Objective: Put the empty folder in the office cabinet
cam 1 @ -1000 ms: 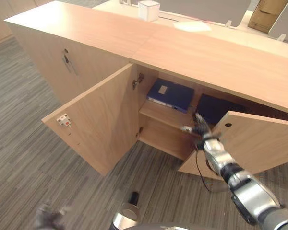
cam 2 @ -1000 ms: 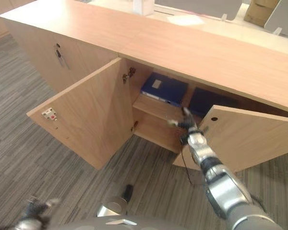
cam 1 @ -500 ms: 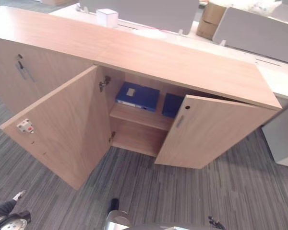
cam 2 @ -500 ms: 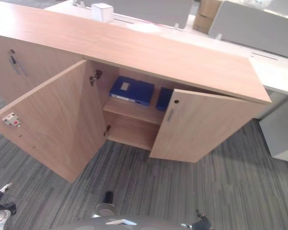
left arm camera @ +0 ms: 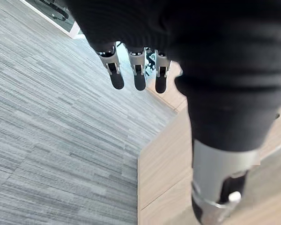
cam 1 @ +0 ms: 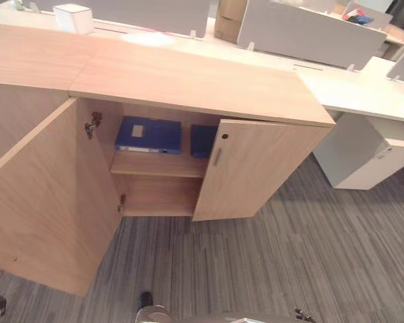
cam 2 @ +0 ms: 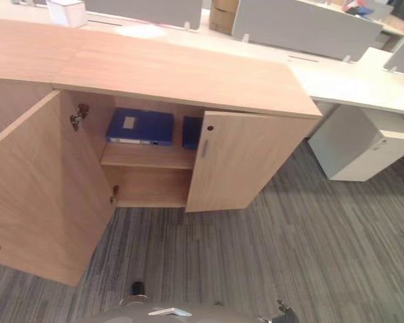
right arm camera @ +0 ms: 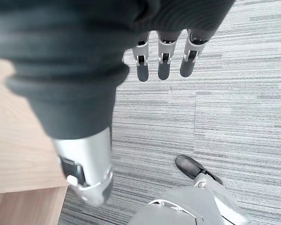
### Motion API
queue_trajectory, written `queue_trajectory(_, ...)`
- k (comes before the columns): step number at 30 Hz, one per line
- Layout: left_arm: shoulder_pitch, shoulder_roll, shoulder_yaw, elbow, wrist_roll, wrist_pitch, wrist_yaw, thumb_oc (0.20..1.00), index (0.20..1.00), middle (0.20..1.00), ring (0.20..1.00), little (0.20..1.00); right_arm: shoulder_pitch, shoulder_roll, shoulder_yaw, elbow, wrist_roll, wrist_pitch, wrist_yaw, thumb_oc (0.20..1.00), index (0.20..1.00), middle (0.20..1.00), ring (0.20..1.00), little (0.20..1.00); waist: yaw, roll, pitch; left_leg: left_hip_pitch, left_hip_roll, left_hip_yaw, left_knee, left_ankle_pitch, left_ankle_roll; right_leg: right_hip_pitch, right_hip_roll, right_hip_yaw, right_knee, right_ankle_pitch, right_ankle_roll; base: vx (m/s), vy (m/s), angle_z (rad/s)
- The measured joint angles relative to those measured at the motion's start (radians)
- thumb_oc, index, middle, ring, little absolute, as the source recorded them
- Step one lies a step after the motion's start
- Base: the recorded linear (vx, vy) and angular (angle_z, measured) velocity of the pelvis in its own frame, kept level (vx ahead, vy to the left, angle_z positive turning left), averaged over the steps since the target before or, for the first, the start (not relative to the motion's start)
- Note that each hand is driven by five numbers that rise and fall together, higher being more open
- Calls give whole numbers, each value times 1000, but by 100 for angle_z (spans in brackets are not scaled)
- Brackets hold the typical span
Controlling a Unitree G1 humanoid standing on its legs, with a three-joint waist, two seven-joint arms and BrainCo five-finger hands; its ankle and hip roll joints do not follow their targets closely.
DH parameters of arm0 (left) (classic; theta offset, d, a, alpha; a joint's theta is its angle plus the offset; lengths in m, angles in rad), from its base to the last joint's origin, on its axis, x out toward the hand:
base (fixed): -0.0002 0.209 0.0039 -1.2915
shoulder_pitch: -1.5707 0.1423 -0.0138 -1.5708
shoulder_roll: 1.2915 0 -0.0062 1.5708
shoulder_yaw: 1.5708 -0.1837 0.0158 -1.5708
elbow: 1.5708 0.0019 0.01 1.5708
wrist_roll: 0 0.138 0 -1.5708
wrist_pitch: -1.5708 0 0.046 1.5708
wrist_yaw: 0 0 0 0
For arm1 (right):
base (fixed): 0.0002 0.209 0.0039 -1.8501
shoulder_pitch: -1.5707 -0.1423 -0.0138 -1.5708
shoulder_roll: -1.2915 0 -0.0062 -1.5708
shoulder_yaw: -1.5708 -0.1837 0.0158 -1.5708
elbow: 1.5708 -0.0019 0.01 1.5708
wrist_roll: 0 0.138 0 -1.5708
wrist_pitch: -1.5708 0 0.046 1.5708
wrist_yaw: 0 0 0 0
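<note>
Since a second before, our right hand had withdrawn from the office cabinet and hung relaxed and empty because the blue folder lay on the upper shelf, our left hand moving towards the still open left door.

Folder blue – cabinet light wood – carpet grey, striped.

Blue folder lies flat on the open wooden cabinet's upper shelf.
</note>
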Motion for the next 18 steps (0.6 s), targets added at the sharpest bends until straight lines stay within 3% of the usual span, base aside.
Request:
queue_trajectory(4,-38,-46,-46,12,7,13,-18,1000,1000,1000,1000,1000,-4,11,0,-1,3,0,-1,1000,1000,1000,1000,1000,-21,-28,-7,25,4,29,-7,-6,-2,4,1,29,3,-2,-3,18,35,-27)
queue_trajectory(9,-2,-96,-102,21,14,22,-39,1000,1000,1000,1000,1000,6,13,0,-3,3,2,0,1000,1000,1000,1000,1000,-28,-20,-8,50,1,45,-7,-12,1,17,-2,45,4,0,0,30,21,-11)
queue_trajectory(14,11,-217,-169,48,10,49,-51,1000,1000,1000,1000,1000,23,8,-35,-29,3,1,4,1000,1000,1000,1000,1000,-60,38,-31,73,1,76,-7,-12,0,13,0,82,14,-1,0,44,1,-15)
queue_trajectory(18,11,-255,-227,47,-8,54,-62,1000,1000,1000,1000,1000,66,1,-44,-41,3,5,4,1000,1000,1000,1000,1000,-86,55,-51,73,4,87,-7,-12,0,-3,4,95,22,-1,0,26,-21,-15)
